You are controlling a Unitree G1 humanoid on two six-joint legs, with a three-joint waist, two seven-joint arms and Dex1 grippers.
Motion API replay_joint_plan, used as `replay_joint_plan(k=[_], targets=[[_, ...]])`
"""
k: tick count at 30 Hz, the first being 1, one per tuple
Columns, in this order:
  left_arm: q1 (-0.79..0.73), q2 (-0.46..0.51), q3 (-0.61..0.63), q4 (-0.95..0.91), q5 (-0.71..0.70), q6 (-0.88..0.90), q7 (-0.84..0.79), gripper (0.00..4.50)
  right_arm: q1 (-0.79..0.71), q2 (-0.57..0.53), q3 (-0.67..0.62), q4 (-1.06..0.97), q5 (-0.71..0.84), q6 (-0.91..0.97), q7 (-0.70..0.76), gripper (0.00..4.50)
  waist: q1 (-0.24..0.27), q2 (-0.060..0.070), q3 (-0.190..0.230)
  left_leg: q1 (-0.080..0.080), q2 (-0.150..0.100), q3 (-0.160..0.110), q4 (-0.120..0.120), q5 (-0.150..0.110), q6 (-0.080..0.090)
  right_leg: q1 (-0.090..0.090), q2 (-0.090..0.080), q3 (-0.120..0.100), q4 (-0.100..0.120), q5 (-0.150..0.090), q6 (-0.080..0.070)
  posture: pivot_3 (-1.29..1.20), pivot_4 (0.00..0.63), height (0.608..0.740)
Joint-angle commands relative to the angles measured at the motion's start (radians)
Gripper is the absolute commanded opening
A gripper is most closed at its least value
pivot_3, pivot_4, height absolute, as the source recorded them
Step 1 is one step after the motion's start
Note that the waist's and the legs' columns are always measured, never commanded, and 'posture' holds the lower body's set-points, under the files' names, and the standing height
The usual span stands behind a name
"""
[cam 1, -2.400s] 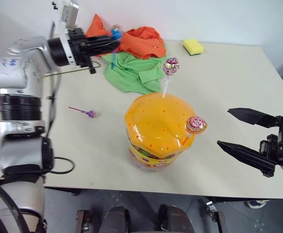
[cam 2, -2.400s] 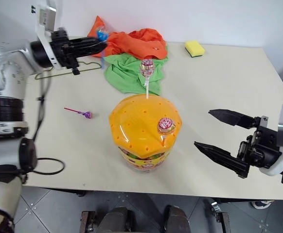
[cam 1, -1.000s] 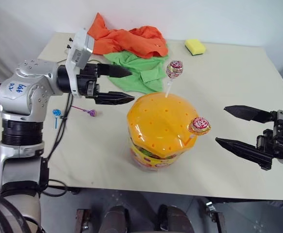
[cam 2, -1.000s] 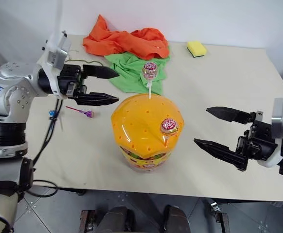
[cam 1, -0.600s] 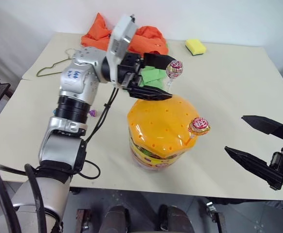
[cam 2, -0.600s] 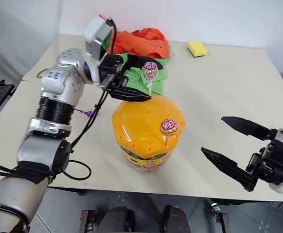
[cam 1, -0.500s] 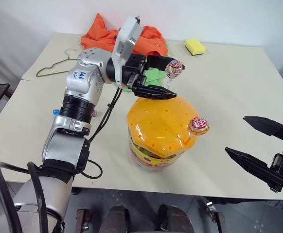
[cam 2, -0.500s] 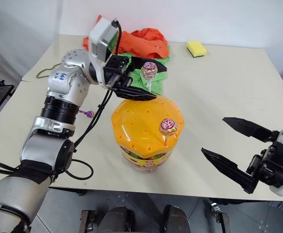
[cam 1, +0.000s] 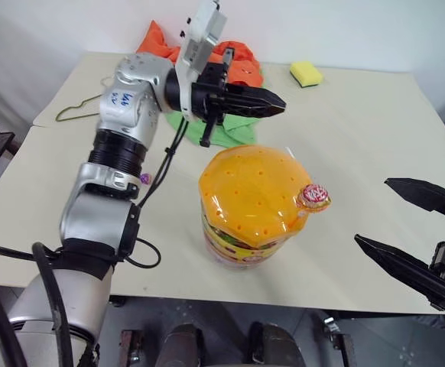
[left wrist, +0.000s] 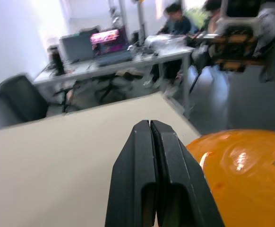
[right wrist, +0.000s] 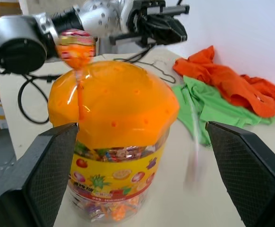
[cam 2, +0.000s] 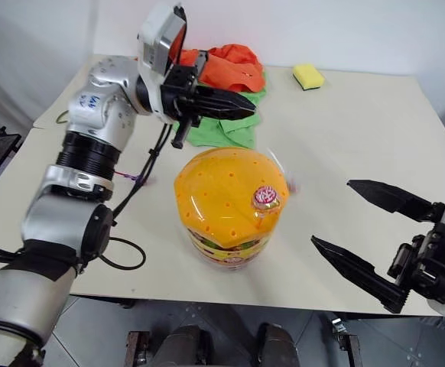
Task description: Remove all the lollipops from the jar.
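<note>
Hovering just behind the jar (cam 1: pixel 245 200), the left gripper (cam 1: pixel 279 103) has its fingers pressed together with nothing visible between them. One lollipop (cam 1: pixel 313 196) stands in the orange lid on the side facing the right gripper (cam 1: pixel 373 212), which waits nearby, spread wide. Pulling that lollipop out looks like the step in hand; next, a gripper must close on its thin stick and lift straight up.

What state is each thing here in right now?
Jar: upright, orange lid on.
Lollipop: stuck in the lid, near its edge.
Left end effector: shut, nothing visible in it.
Right end effector: open, empty.
Orange cloth: crumpled.
Green cloth: crumpled.
Sponge: lying flat.
</note>
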Motion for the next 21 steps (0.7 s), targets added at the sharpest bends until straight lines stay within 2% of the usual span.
replay_joint_plan(k=[1, 3, 8, 14, 21], targets=[[-0.061, 0.101, 0.005, 0.056, 0.130, 0.184, 0.231, 0.03, -0.052, -0.041, 0.044, 0.079, -0.034, -0.021, 0.055, 4.50, -0.002, 0.000, 0.000, 0.000, 0.000, 0.000, 0.000, 0.000, 0.000, 0.000, 0.000, 0.000, 0.000, 0.000, 0.000, 0.00, 0.150, 0.740], [-0.046, 0.129, 0.028, 0.040, 0.140, 0.210, 0.272, 0.03, -0.086, -0.058, 0.072, 0.114, -0.052, -0.022, 0.075, 4.50, -0.006, 0.000, 0.000, 0.001, 0.000, 0.000, -0.001, 0.000, 0.000, 0.000, 0.000, 0.001, 0.000, 0.000, 0.000, 0.00, 0.150, 0.740], [0.081, 0.194, 0.045, -0.154, 0.133, 0.309, 0.274, 0.03, -0.209, -0.104, 0.175, 0.205, -0.097, -0.017, 0.128, 4.50, 0.003, 0.000, 0.000, 0.000, 0.000, -0.001, 0.000, 0.000, 0.000, 0.000, 0.000, 0.000, 0.000, 0.000, 0.000, 0.00, 0.150, 0.740], [0.165, 0.245, 0.083, -0.278, 0.124, 0.384, 0.314, 0.03, -0.291, -0.125, 0.229, 0.263, -0.134, -0.002, 0.174, 4.50, 0.003, -0.001, 0.001, -0.003, 0.000, -0.003, 0.003, 0.000, 0.000, -0.001, 0.000, -0.002, 0.000, 0.000, 0.000, 0.00, 0.150, 0.740], [0.334, 0.317, 0.175, -0.395, 0.056, 0.304, 0.226, 0.03, -0.312, -0.137, 0.220, 0.270, -0.136, 0.036, 0.200, 4.50, -0.003, -0.001, 0.001, -0.003, 0.001, -0.002, 0.003, 0.000, 0.000, -0.001, 0.000, -0.001, 0.001, 0.000, 0.000, 0.00, 0.150, 0.740]])
